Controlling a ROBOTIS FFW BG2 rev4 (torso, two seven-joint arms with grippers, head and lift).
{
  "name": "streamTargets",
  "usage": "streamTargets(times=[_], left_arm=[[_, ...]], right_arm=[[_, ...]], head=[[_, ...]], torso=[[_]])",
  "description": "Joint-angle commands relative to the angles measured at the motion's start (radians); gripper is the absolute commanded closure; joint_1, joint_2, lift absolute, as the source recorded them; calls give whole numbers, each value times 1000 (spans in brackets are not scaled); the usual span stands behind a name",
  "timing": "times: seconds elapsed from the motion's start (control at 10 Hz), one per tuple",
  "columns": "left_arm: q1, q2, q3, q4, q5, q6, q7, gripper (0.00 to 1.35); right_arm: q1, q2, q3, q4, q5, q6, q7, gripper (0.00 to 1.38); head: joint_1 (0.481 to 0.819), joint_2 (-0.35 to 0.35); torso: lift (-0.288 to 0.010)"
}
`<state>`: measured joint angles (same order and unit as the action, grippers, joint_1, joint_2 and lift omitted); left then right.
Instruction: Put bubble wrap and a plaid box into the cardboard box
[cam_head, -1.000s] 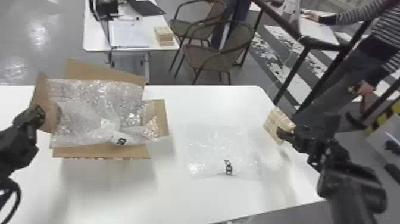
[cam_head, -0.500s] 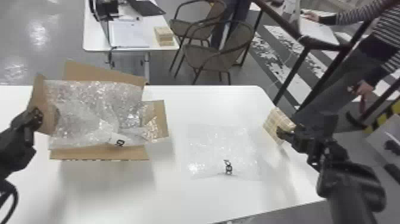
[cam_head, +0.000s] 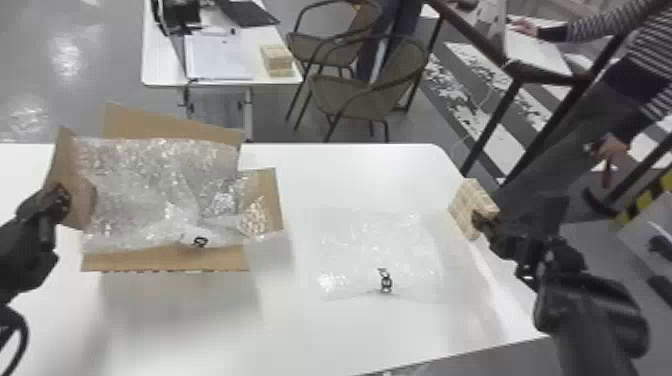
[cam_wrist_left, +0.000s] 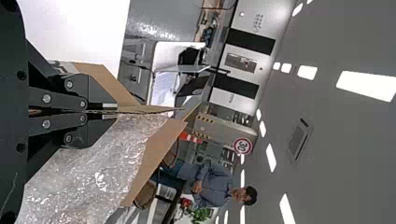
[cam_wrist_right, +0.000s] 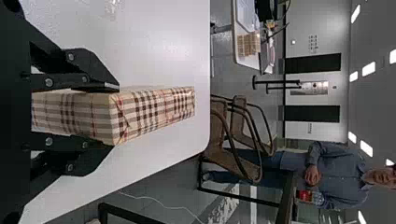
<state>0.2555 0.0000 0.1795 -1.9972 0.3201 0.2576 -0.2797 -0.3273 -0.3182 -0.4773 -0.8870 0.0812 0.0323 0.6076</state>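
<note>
While pinching plaid box (cam_wrist_right: 152, 109) with right gripper (cam_wrist_right: 114, 116) near table edge (cam_wrist_right: 204, 133), clamped flap (cam_wrist_left: 149, 109) of cardboard box (cam_head: 165, 262) in left gripper (cam_wrist_left: 113, 111). Risked catching plaid box on bubble wrap (cam_head: 150, 195) heaped on top, or skewing cardboard box by tugging flap.

The brown cardboard box (cam_head: 165, 262) sits open at nine o'clock, crinkled clear bubble wrap (cam_head: 145, 185) across its top. Another clear sheet (cam_head: 370, 245) lies flat at five; the beige, dark-checked plaid box (cam_head: 467, 197) is at three.
</note>
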Motion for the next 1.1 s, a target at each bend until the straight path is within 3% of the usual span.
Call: streamTargets(times=[0.0,0.2,0.3,0.5,0.8,1.0], left_arm=[[1,-3,0,1,2,-1,-1,1217],[-1,-3,0,3,0,-1,-4,1217],[-1,-3,-2,3,2,-3,-4,1217],[-1,-3,0,5,2,-4,-6,1217],[-4,-3,-6,11,4,-3,-7,1217],[-10,-3,-12,15,5,-4,-9,1217]], right_arm=[[-6,-1,0,2,-26,0,-2,1122],[19,-1,11,-27,-67,3,-2,1122],[62,5,22,-99,-118,43,-3,1122],[136,45,57,-374,-167,172,-6,1122],[136,54,235,-649,-314,371,-5,1122],[103,64,347,-722,-403,472,-6,1122]], head=[[695,-254],[695,-254],[695,-254],[695,-242],[695,-165],[662,-76]], torso=[[-103],[-103],[-103],[-103],[-103],[-103]])
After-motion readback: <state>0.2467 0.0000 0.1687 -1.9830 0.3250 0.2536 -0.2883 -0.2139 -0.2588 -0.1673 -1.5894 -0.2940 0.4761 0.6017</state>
